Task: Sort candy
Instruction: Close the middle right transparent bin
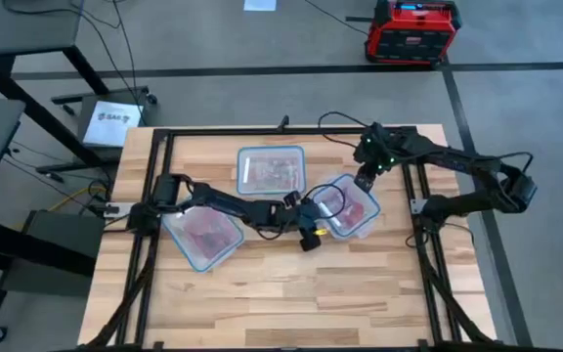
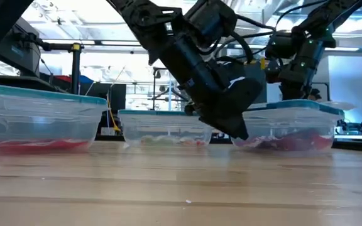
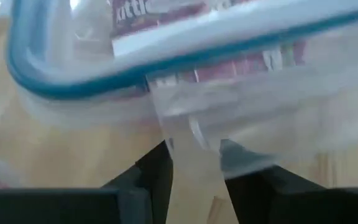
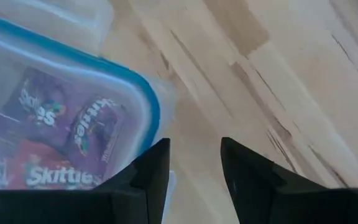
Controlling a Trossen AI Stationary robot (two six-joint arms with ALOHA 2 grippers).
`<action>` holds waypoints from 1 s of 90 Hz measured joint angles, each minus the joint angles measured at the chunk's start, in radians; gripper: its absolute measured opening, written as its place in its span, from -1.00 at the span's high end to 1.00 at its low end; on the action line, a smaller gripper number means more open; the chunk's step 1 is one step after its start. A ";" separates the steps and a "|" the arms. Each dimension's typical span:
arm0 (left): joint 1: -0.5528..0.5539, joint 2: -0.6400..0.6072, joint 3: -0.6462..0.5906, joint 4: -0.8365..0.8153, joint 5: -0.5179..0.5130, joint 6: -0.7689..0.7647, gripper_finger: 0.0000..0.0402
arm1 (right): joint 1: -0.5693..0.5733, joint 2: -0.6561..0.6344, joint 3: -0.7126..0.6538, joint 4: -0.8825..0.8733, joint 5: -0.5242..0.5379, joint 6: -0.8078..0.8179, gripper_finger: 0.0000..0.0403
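Three clear containers with bluish rims stand on the wooden table, each holding candy. The left one (image 1: pixel 201 236) has red packets, the far middle one (image 1: pixel 271 168) mixed pieces. The right one (image 1: pixel 346 206) holds red and purple Skittles packets (image 4: pixel 61 146). My left gripper (image 1: pixel 313 217) is at the right container's near-left corner, open, with a clear plastic tab (image 3: pixel 188 134) showing between its fingers. My right gripper (image 1: pixel 364 180) hangs open over bare wood just off that container's far corner (image 4: pixel 146 102), with nothing between its fingers. My left gripper comes low and slanting steeply down from the table's left at the right container's corner, below its blue rim (image 3: pixel 73 87). The clear tab fills the gap between the two fingers (image 3: pixel 160 168). Whether they touch it, I cannot tell.
The three containers stand close together across the table's middle. A black frame (image 1: pixel 154 147) runs round the tabletop. Open wood lies along the near edge (image 1: pixel 281 303). Beyond the table are a red box (image 1: pixel 411 29) on the floor and a bench at the left.
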 joint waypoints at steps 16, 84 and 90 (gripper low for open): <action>-0.035 -0.025 0.000 -0.151 0.000 -0.019 0.41 | 0.026 0.000 0.000 -0.008 -0.014 0.115 0.35; -0.076 0.000 0.000 -0.016 -0.064 -0.083 0.41 | 0.269 0.000 0.000 -0.166 0.063 0.359 0.35; -0.076 0.000 -0.001 0.006 -0.086 -0.081 0.41 | 0.297 0.000 0.000 -0.150 0.062 0.380 0.35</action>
